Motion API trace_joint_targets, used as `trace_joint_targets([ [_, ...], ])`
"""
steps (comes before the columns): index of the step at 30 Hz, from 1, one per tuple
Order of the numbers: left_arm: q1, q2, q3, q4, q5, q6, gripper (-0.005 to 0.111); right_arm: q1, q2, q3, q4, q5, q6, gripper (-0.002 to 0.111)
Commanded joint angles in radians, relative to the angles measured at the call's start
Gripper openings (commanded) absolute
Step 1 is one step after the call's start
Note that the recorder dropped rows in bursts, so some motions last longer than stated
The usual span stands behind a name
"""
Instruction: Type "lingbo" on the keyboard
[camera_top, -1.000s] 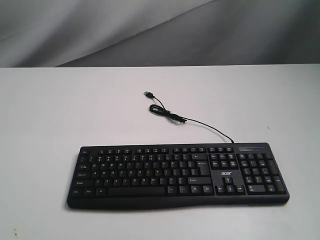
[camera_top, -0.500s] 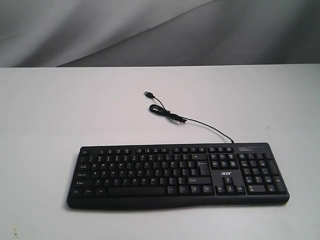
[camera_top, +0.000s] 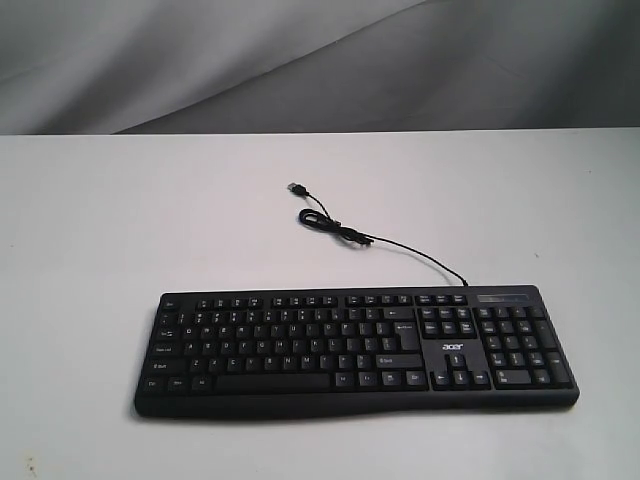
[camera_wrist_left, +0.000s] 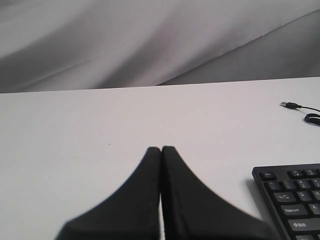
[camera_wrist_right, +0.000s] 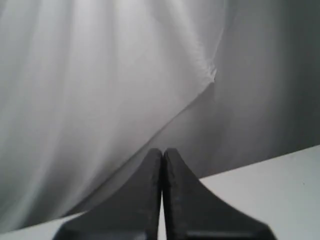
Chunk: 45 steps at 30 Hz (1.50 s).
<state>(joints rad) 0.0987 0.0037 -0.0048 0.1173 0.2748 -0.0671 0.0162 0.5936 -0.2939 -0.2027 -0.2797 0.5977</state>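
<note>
While no arm shows over it in the exterior view, counter (camera_top: 100, 220): white and flat, carrying only the keyboard and its lead.
Keyboard (camera_top: 355, 348): black, full width, lying flat and square. Its Esc-end corner sits just ahead of the left hand, off to the side toward the right hand. None of it shows in the right wrist view.
Left hand (camera_wrist_left: 161, 150): fingers pressed together with no gap, holding nothing, held nearly level, well above bare counter beside the keyboard's end.
Right hand (camera_wrist_right: 162, 151): also closed tight and empty, aimed at the grey backdrop. Its distance from the keys cannot be judged.
Cable (camera_top: 410, 252): thin and slack, running from the keyboard's far edge away from both hands, with a small loop.
Plug (camera_top: 297, 188): loose on the counter, connected to nothing.
Keys: no press has begun. The legends are too small to read from the exterior view.
Risk, aim: a closed tip may span two keys, so an off-centre drop could hit a neighbour of "l".
Risk, slide: a slanted push could shift the keyboard, since nothing pins it.
Risk, dwell: resting too long on a key could repeat the letter.
</note>
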Motion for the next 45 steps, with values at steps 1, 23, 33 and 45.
trace_joint_targets([
  [1, 0.001, -0.004, 0.005, 0.000, -0.013, -0.002, 0.001, 0.040, 0.238, -0.094, -0.294, 0.015, 0.177, 0.000],
  [23, 0.001, -0.004, 0.005, 0.000, -0.013, -0.002, 0.001, 0.184, 0.650, -0.140, -0.584, -0.074, 0.236, 0.000],
  [33, 0.001, -0.004, 0.005, 0.000, -0.013, -0.002, 0.001, 0.184, 0.650, -0.140, -0.601, -0.107, 0.238, 0.000],
  [45, 0.001, -0.004, 0.005, 0.000, -0.013, -0.002, 0.001, 0.184, 0.661, -0.426, -0.721, -0.055, 0.120, 0.000],
])
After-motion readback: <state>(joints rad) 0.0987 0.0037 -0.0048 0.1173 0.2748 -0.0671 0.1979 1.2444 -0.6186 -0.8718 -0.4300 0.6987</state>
